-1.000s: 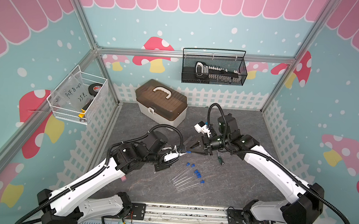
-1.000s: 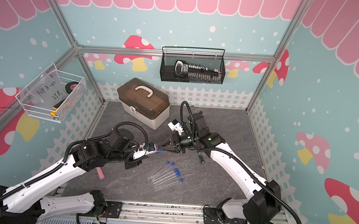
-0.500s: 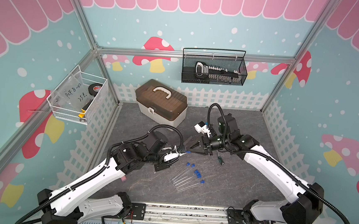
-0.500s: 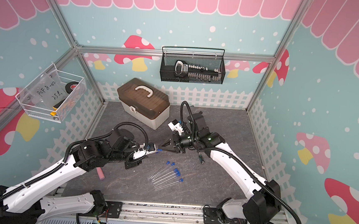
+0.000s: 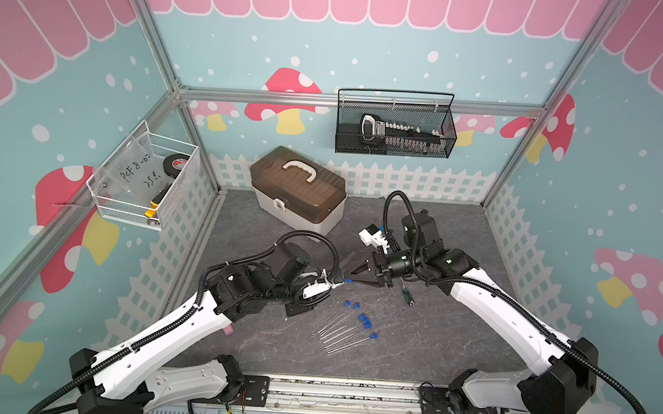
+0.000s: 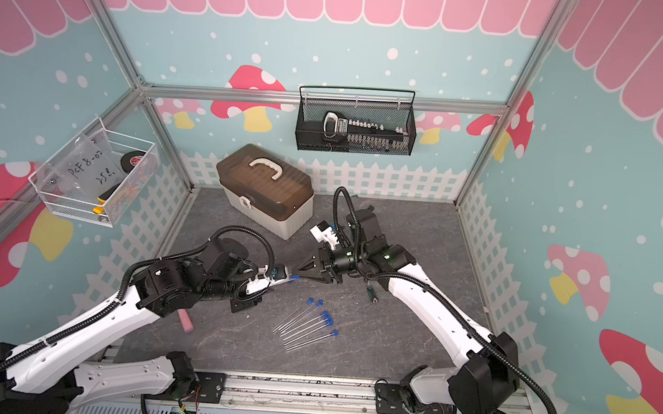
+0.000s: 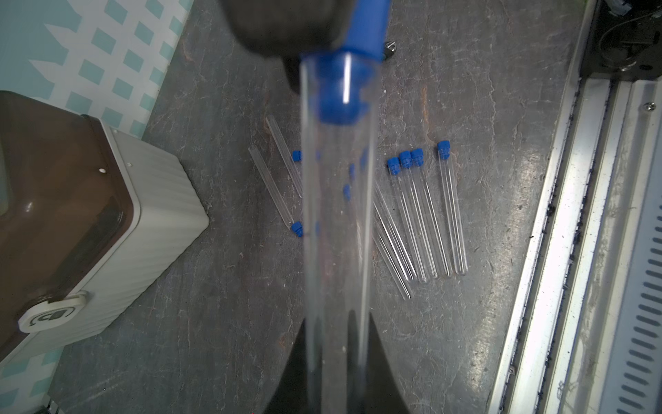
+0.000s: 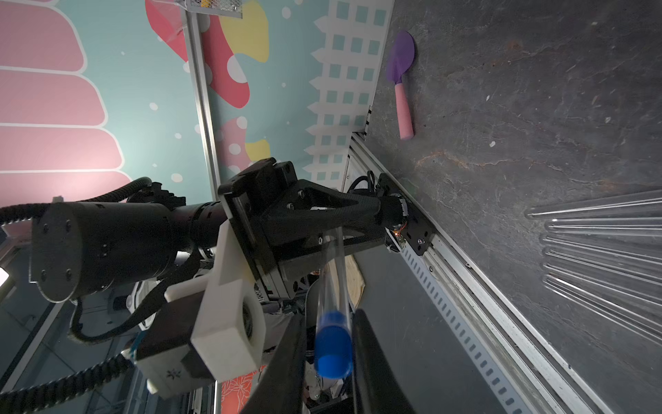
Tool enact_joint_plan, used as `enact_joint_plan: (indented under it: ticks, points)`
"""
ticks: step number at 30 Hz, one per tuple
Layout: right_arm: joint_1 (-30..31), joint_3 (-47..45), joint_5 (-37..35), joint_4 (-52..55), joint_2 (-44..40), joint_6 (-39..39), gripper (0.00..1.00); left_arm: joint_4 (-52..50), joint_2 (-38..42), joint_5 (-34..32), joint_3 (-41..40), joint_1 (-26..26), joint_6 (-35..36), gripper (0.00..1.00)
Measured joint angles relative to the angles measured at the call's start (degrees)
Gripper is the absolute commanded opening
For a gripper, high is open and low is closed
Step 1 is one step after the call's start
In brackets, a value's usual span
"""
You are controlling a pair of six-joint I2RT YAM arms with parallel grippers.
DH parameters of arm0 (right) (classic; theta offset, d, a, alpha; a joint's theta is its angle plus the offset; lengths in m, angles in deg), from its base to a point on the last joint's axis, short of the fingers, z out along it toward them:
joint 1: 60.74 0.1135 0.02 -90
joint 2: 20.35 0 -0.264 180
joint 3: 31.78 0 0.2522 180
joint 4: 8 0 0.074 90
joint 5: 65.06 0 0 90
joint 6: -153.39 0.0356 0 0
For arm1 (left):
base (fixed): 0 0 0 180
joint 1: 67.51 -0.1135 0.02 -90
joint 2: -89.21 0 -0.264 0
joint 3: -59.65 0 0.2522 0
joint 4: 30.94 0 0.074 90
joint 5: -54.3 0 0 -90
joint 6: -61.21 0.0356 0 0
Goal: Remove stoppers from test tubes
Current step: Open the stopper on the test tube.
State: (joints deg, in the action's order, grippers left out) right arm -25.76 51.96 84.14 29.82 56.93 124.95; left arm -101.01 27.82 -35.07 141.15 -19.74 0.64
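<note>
Slippage is my worry: left gripper (image 5: 337, 283) clamped on the tube (image 8: 331, 272) held aloft over the table (image 5: 432, 343), right gripper (image 8: 327, 317) straddling its blue stopper (image 8: 333, 353) though I cannot tell if it truly pinches, so a skewed pull may slide off or snap glass.

Bare floor (image 5: 431, 351) beside test tubes (image 5: 343, 330)

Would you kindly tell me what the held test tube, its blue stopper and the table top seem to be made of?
The test tube: clear glass or hard plastic, glossy; things behind show through it. The stopper: probably rubber or soft plastic, opaque matte blue. The table top: dull grey with stone-like veins; real slate or print, I cannot tell.
</note>
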Motion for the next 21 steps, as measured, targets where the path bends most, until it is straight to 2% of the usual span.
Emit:
enact_joint_plan:
  ticks: [16, 21]
  points:
    - [0.0, -0.5, 0.1, 0.1, 0.2, -0.3, 0.17, -0.1, -0.3, -0.4, 0.0, 0.0, 0.2, 0.0]
    - [0.0, -0.5, 0.1, 0.2, 0.6, -0.6, 0.06, -0.6, -0.5, -0.7, 0.0, 0.0, 0.2, 0.0]
